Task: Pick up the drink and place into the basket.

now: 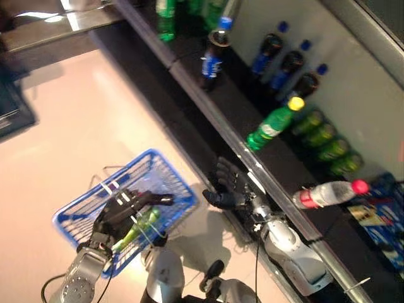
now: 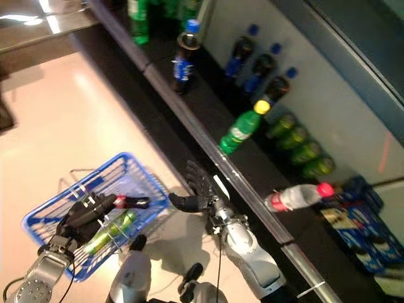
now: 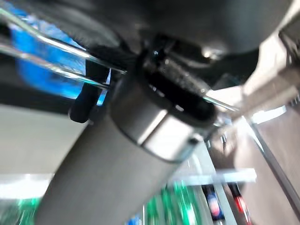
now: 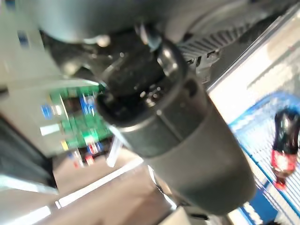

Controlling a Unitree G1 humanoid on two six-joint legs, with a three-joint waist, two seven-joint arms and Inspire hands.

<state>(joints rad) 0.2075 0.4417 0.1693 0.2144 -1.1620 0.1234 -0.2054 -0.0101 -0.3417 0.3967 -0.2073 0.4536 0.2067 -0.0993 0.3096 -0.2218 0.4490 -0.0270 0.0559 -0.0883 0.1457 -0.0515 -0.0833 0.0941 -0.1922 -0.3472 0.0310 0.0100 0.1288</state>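
Note:
A blue wire basket (image 1: 165, 165) hangs low on the left over the pale floor. My left hand (image 1: 120, 211) is curled round its wire handle. Inside lie a green bottle (image 1: 142, 224) and a small dark bottle with a red label (image 2: 129, 202). My right hand (image 1: 228, 186) is open and empty, fingers spread, at the front edge of the black shelf (image 1: 214, 120). On the shelf stand a green bottle with a yellow cap (image 1: 273, 123) and a clear bottle with a pink cap (image 1: 328, 192), both beyond the right hand.
Dark cola bottles with blue caps (image 1: 284, 66) stand at the shelf's back. A row of green cans (image 1: 325, 142) sits beside them, and blue packets (image 1: 379, 218) are at the far right. One blue-labelled bottle (image 1: 213, 63) stands nearer the front. More green bottles (image 1: 165, 19) are further along.

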